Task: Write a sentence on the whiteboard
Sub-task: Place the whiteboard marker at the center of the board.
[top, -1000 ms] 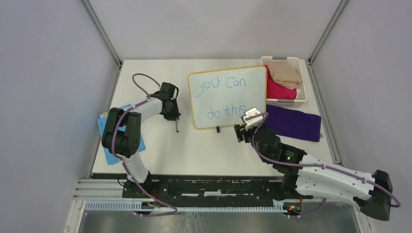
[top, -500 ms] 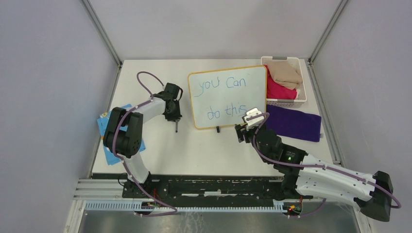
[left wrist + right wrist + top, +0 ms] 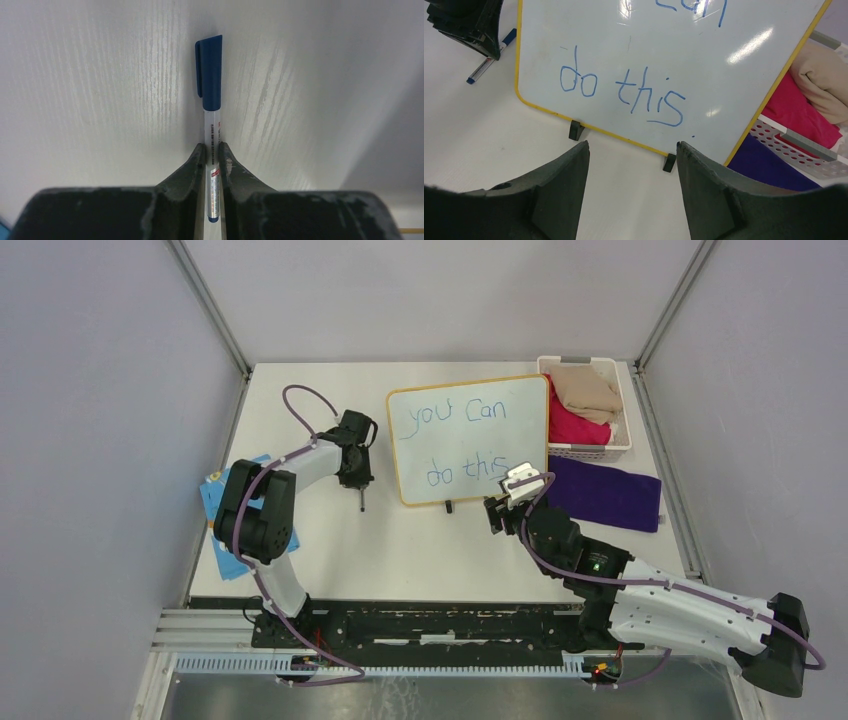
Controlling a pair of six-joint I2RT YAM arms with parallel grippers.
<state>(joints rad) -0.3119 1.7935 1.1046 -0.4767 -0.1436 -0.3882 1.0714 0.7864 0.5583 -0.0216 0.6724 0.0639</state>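
L arm: base at the near edge, elbow folded up over the worktop's (image 3: 400, 550) left edge, forearm reaching in twd the middle, wrist bent down. L gripper (image 3: 212, 152) is pinched narrow on the white barrel of a marker (image 3: 211, 95), both jaws touching it. Blue cap is on and points away from the palm, low over the worktop; can't tell if the cap tip touches. Marker sits just left of the whiteboard (image 3: 470, 444), by its near-left corner, apart from the frame.

R arm: lies low and long, stretched diagonally from the near-right corner twd the middle. R gripper (image 3: 631, 147) is spread wide w/ nothing btwn the jaws, just in front of the whiteboard's near-right corner and aimed at its lower edge.

Whiteboard: stands at far-middle of the worktop on two small black feet (image 3: 575, 130), leaning back. Glossy white face w/ light glare, thin yellow frame, rounded corners. The sentence (image 3: 487, 410) is in thin blue strokes on 2 lines: "you Can" above, "do this" below, lower line toward the near-right corner.

Its right edge is just beside a white basket (image 3: 590, 451) of beige and pink cloth at the far-right corner. A purple cloth (image 3: 605, 495) lies flat along the right edge, and a blue cloth (image 3: 213, 502) at the left edge under the L arm.
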